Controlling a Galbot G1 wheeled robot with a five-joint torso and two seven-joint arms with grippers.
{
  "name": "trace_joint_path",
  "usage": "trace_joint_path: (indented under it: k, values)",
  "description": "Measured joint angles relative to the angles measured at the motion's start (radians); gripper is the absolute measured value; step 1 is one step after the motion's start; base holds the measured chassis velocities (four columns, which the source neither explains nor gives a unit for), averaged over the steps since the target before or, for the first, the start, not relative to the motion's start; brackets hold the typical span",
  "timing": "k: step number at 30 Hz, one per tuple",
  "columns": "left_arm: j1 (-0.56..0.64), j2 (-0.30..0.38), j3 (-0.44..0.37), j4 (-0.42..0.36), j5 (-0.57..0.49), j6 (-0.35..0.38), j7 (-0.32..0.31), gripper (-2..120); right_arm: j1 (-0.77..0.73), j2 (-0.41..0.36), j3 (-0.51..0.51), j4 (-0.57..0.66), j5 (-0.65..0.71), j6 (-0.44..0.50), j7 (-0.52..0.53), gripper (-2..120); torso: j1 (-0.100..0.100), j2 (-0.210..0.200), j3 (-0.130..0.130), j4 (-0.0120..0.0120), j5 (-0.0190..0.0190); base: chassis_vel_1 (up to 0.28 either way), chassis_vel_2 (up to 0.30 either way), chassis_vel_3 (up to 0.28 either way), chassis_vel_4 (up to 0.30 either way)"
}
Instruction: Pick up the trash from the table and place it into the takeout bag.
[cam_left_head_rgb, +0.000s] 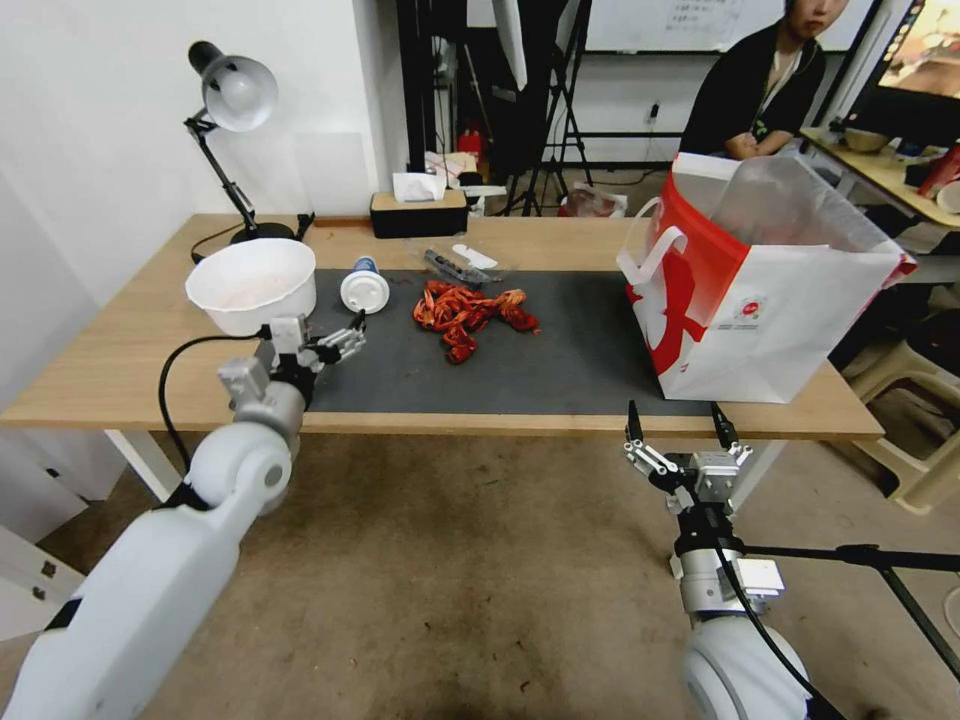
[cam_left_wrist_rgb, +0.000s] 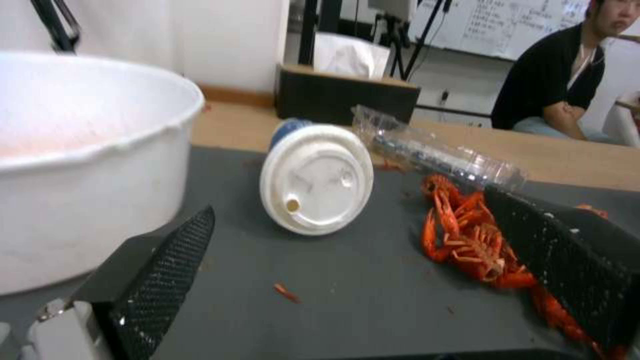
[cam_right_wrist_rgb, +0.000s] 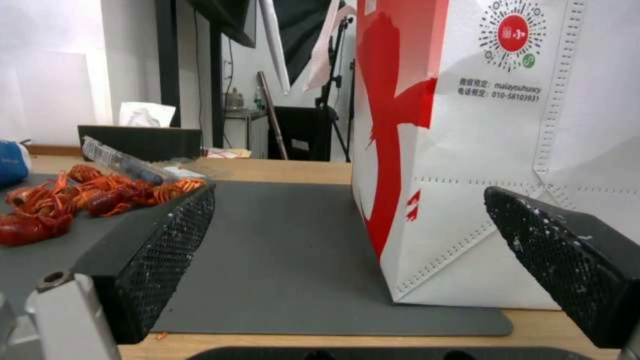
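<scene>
your left gripper (cam_left_head_rgb: 345, 340) hovers with its fingers spread wide and empty over the near left part of the dark grey mat (cam_left_head_rgb: 560, 370), so line it up on the white-lidded blue cup (cam_left_head_rgb: 364, 288) lying on its side just beyond and close across the round body, not the slick lid. keep off the stiff white bowl (cam_left_head_rgb: 252, 283) just beside the cup and the brittle, spiky red crayfish shells (cam_left_head_rgb: 468, 316) heaped mid-mat. your right gripper (cam_left_head_rgb: 680, 432) waits wide and empty at the table (cam_left_head_rgb: 120, 370) edge before the boxy takeout bag (cam_left_head_rgb: 760, 300), whose thin paper walls and clear liner will give easily.
</scene>
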Motion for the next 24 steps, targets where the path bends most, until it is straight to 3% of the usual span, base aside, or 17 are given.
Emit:
trace_joint_path:
  k: [6, 7, 12, 24]
  values:
    - [-0.097, -0.017, 0.074, 0.087, -0.034, 0.020, -0.024, 100, 0.000, 0.000, 0.003, 0.004, 0.000, -0.002, 0.001, 100, 0.000, 0.000, 0.000, -0.0002, 0.0002, 0.000, 0.000, 0.000, 0.000]
    - [-0.147, -0.024, 0.112, 0.135, -0.037, 0.022, -0.031, 100, 0.000, -0.001, 0.005, 0.006, 0.000, -0.004, 0.002, 100, 0.000, 0.000, 0.000, -0.0001, 0.0002, 0.000, 0.000, 0.000, 0.000]
    - [-0.242, -0.041, 0.174, 0.229, -0.037, 0.023, -0.043, 100, -0.001, 0.000, 0.008, 0.011, 0.000, -0.005, 0.003, 100, 0.000, 0.000, 0.000, -0.0001, 0.0003, 0.000, 0.000, 0.000, 0.000]
    - [-0.354, -0.083, 0.235, 0.365, -0.053, 0.017, -0.054, 100, 0.002, -0.001, 0.014, 0.011, 0.004, -0.006, 0.005, 100, 0.000, 0.000, 0.000, 0.0000, 0.0001, 0.000, 0.000, 0.000, 0.000]
